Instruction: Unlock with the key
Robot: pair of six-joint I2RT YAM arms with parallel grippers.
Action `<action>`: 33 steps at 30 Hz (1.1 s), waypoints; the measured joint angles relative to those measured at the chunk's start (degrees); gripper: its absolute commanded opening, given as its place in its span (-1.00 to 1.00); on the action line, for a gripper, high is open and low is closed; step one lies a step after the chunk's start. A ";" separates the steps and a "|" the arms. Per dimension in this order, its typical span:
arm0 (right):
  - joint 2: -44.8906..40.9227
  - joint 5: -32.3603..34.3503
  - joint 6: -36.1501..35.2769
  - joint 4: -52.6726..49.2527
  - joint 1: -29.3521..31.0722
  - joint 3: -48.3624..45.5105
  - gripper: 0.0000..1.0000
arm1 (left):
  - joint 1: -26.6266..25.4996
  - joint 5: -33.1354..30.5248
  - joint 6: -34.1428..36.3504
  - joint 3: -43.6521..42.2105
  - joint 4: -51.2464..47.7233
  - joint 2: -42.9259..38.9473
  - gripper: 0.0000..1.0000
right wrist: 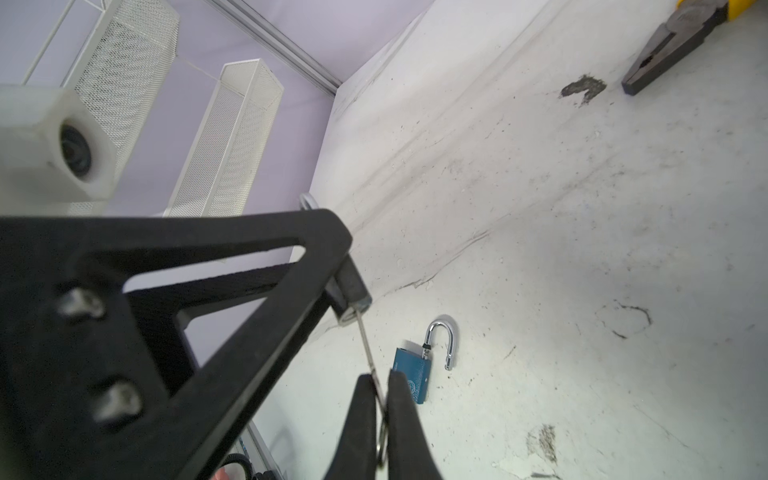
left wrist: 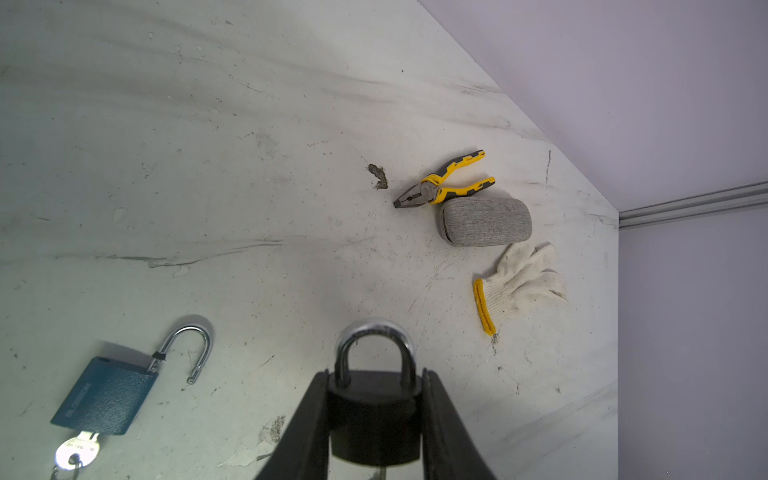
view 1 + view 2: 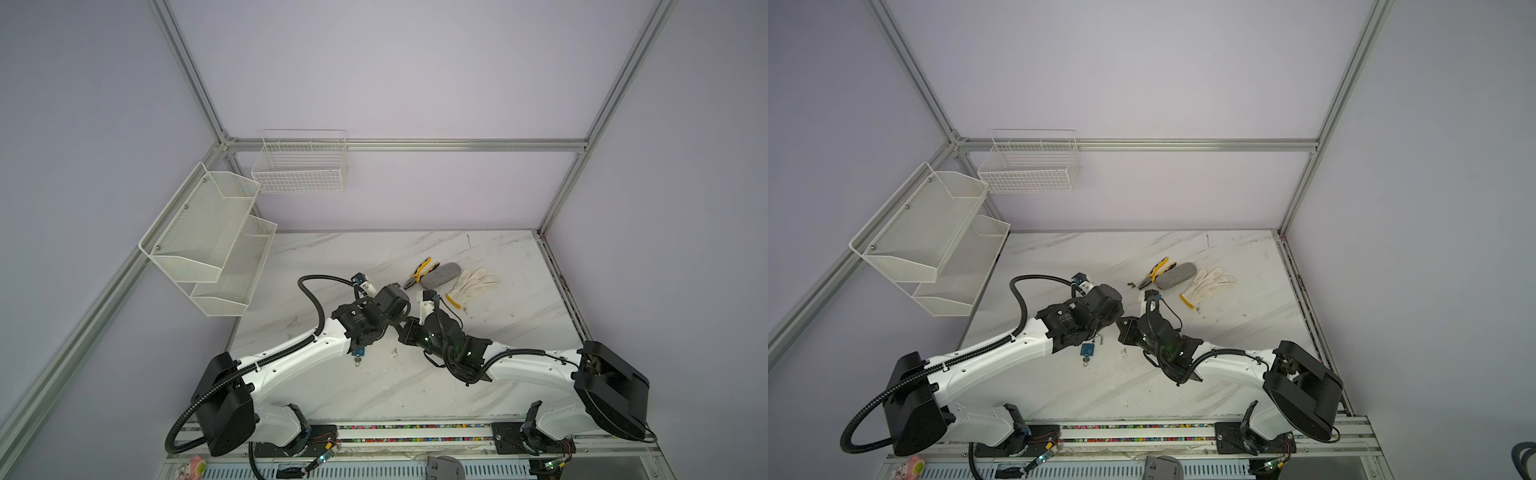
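Black padlock [image 2: 374, 419], chrome-shackled, clamped in the left hand [image 2: 375, 376]; right hand [image 1: 380, 379] pinches a thin metal key [image 1: 365, 345]. A second padlock [image 2: 104, 395], blue, lies open on the marbled counter [image 2: 249, 166].

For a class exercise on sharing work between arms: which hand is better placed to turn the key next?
Right. The right hand pinches the key, its blade at the underside of the black padlock; the left hand is clamping that lock's body.

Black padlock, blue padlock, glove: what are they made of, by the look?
Black padlock: matte black body, coated metal or plastic shell, unclear; shackle mirror-bright, likely chromed steel. Blue padlock: fine-textured blue finish, probably painted metal; glossy chrome-look shackle. Glove: off-white knit, likely cotton, yellow cuff edge.
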 measured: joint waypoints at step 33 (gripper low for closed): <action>-2.23 -1.53 -10.71 -2.36 -0.50 -0.02 -1.00 | 1.33 4.52 -0.61 -2.93 2.51 -3.50 -1.00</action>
